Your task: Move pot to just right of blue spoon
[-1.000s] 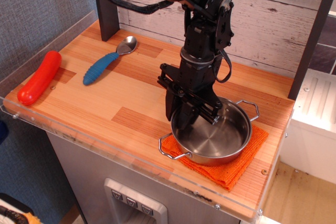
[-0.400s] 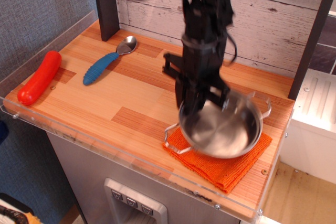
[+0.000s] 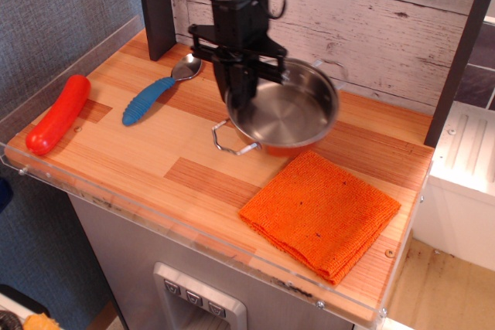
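The shiny steel pot (image 3: 285,111) hangs tilted above the wooden tabletop, near the back middle, with one wire loop handle (image 3: 229,137) pointing down and left. My gripper (image 3: 241,86) is shut on the pot's left rim and carries it. The blue spoon (image 3: 158,90) lies on the table to the left of the pot, its ribbed blue handle toward the front left and its silver bowl toward the back. The pot's left edge is a short way right of the spoon's bowl.
An orange cloth (image 3: 321,212) lies bare at the front right. A red sausage-shaped object (image 3: 58,113) lies at the far left. A dark post (image 3: 157,5) stands at the back left, a plank wall behind. A clear plastic rim (image 3: 139,208) edges the table.
My gripper has lifted the pot off the orange cloth and carried it up and to the left, toward the spoon. The cloth is now uncovered.
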